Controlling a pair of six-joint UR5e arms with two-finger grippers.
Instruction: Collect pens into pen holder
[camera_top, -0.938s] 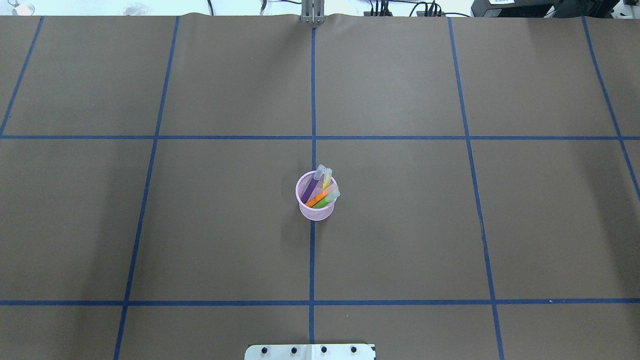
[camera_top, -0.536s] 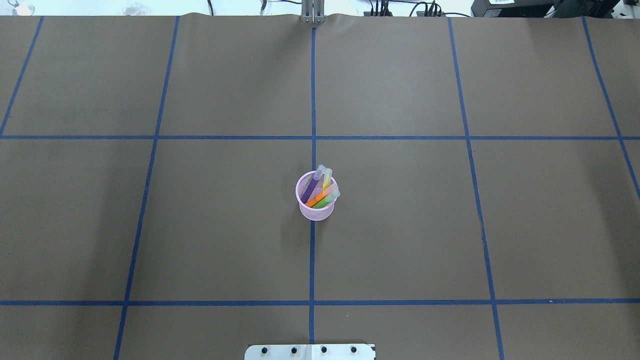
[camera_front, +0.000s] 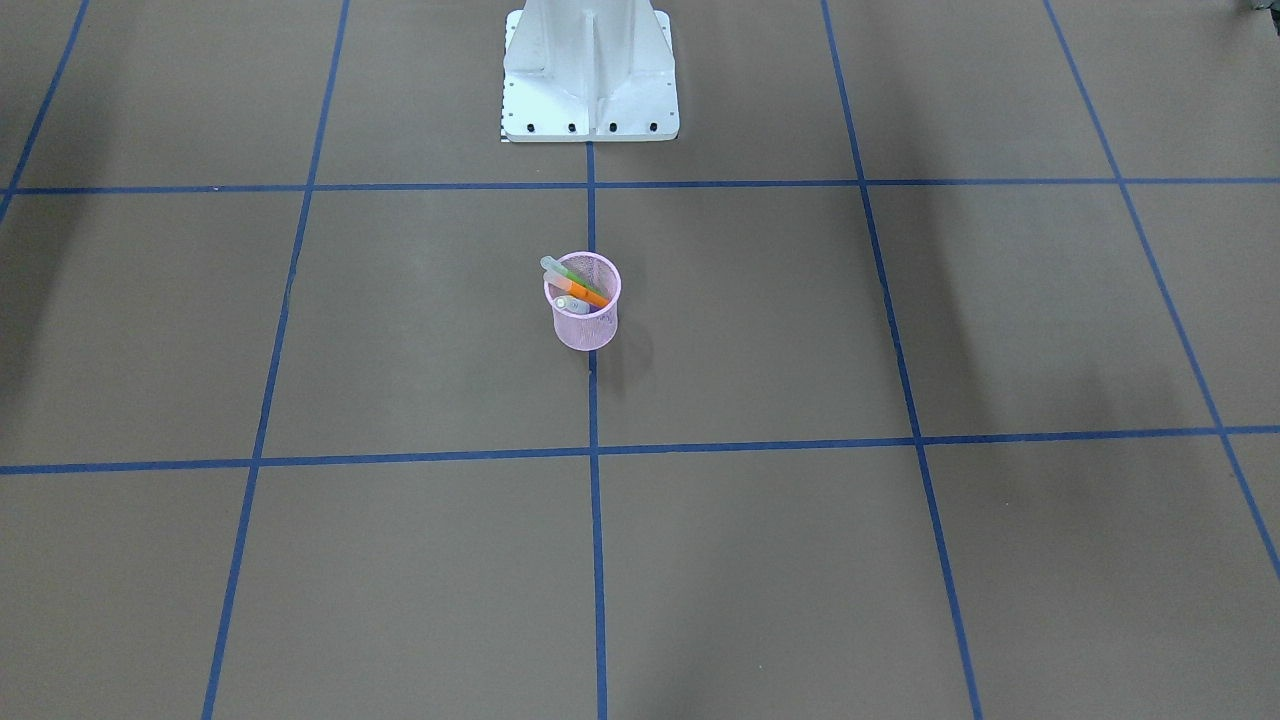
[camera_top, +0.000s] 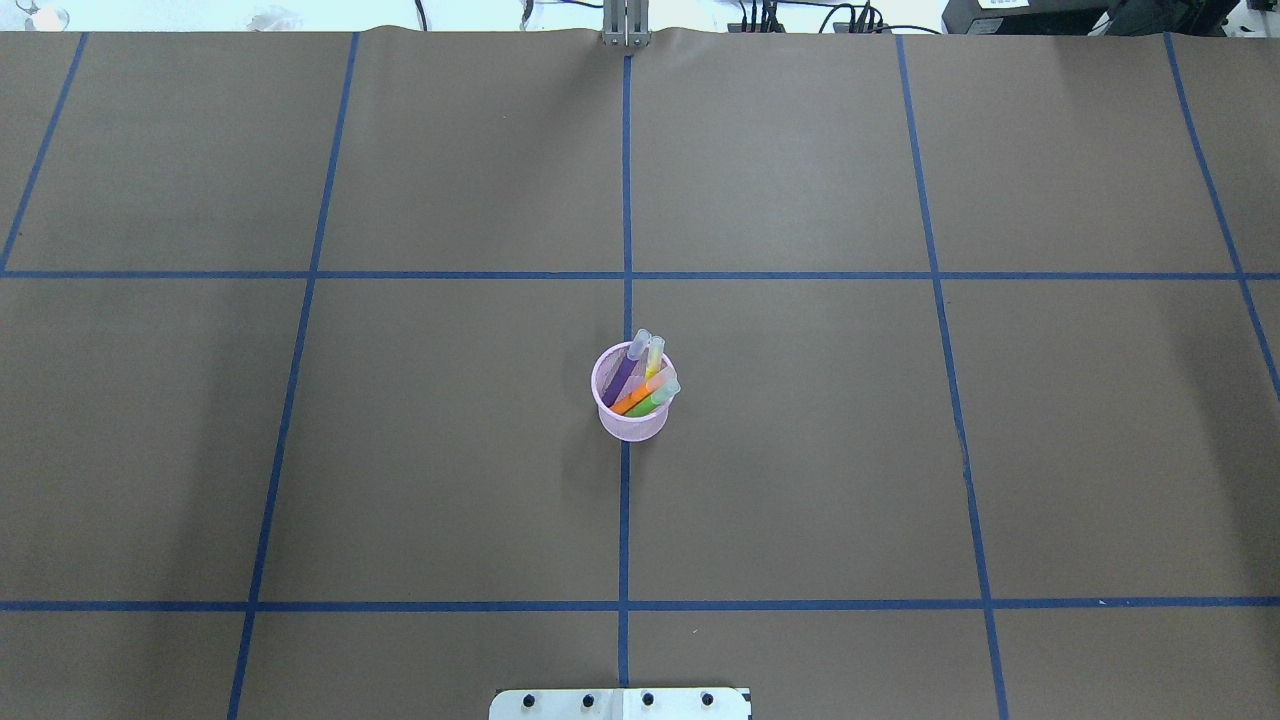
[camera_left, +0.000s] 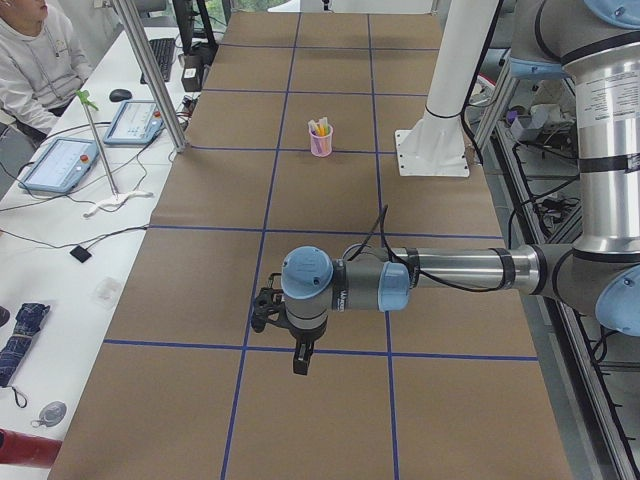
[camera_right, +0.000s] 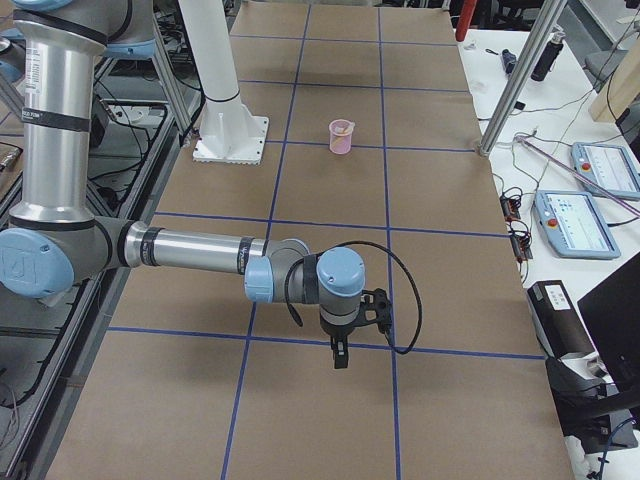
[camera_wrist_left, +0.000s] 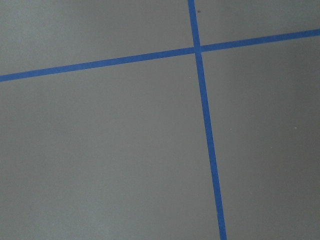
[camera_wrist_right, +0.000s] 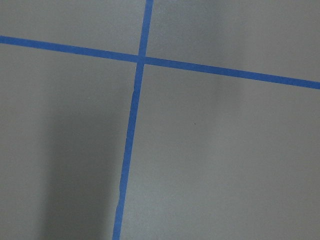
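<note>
"Claws first: are yours apart or together?"

"My left claw and right claw each show only in a side view, small and dark, so I cannot tell. Both point down over the brown paper, clear of it, each near a crossing of the blue tape."

"And the pens?"

"All four are in the pink mesh cup. The purple pen is on the left and the yellow pen is toward the far rim. The orange pen and the green pen lie side by side on the near right. They lean, and their pale caps stick up past the far right of the rim."

"Where is the cup?"

"Upright on the centre tape line, about mid-table, out in front of my white base plate. My left claw is well apart from it toward the table's left end, and my right claw is well apart toward the right end."
</note>
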